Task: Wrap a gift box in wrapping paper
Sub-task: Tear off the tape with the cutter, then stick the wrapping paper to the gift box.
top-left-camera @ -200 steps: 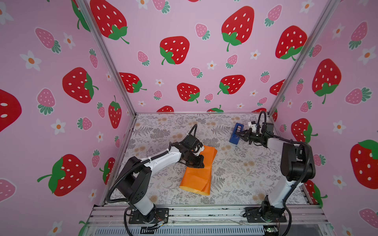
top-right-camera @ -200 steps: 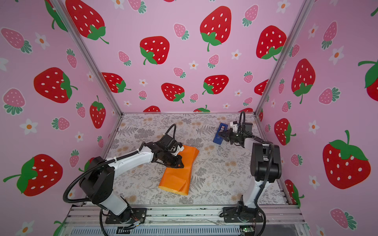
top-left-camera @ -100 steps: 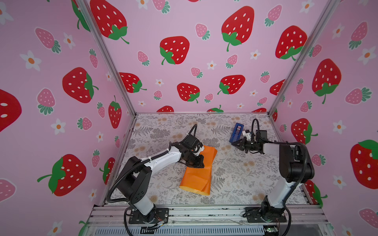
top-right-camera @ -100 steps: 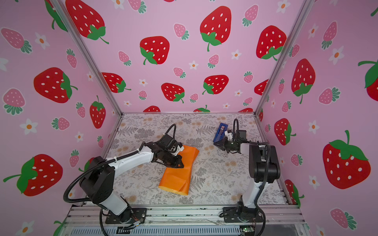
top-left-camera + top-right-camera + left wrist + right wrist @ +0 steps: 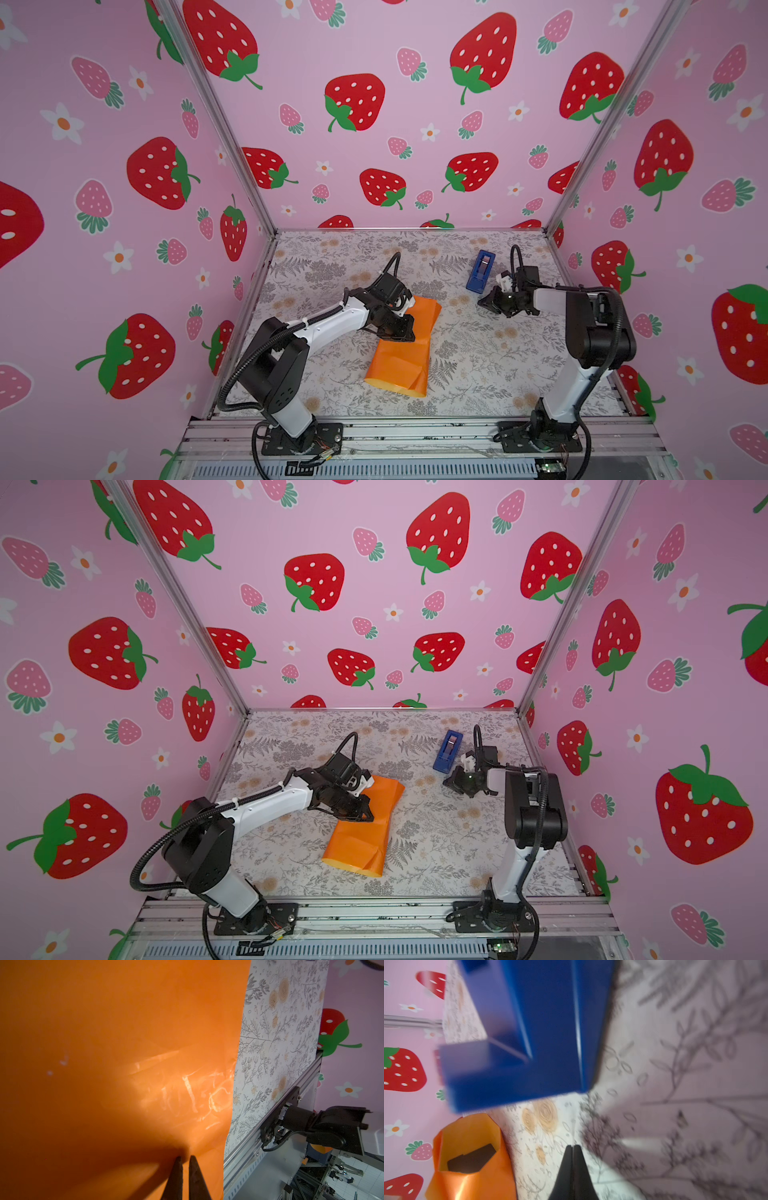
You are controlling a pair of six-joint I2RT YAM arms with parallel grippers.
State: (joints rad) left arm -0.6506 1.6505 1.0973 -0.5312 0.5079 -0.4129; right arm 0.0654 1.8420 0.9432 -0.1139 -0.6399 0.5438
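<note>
The orange wrapping paper (image 5: 399,365) (image 5: 357,845) lies mid-table, rolled into a loose tube. Through one open end, the right wrist view shows the black gift box (image 5: 471,1159) inside the wrapping paper (image 5: 477,1184); in both top views the box is hidden. My left gripper (image 5: 405,334) (image 5: 365,814) rests on top of the tube. In its wrist view its tips (image 5: 185,1158) stand almost together, pressed into the wrapping paper (image 5: 104,1043). My right gripper (image 5: 484,301) (image 5: 449,780) (image 5: 572,1146) is shut and empty, low over the table just in front of the blue tape dispenser (image 5: 481,270) (image 5: 539,1032).
The table has a grey floral covering (image 5: 478,365). Pink strawberry walls close in the left, back and right sides. An aluminium rail (image 5: 415,432) with both arm bases runs along the front edge. The tape dispenser (image 5: 447,750) stands at the back right.
My right gripper has come away from the tape dispenser's side, moving forward and down to the table in front of it. The left arm and the paper have not moved.
</note>
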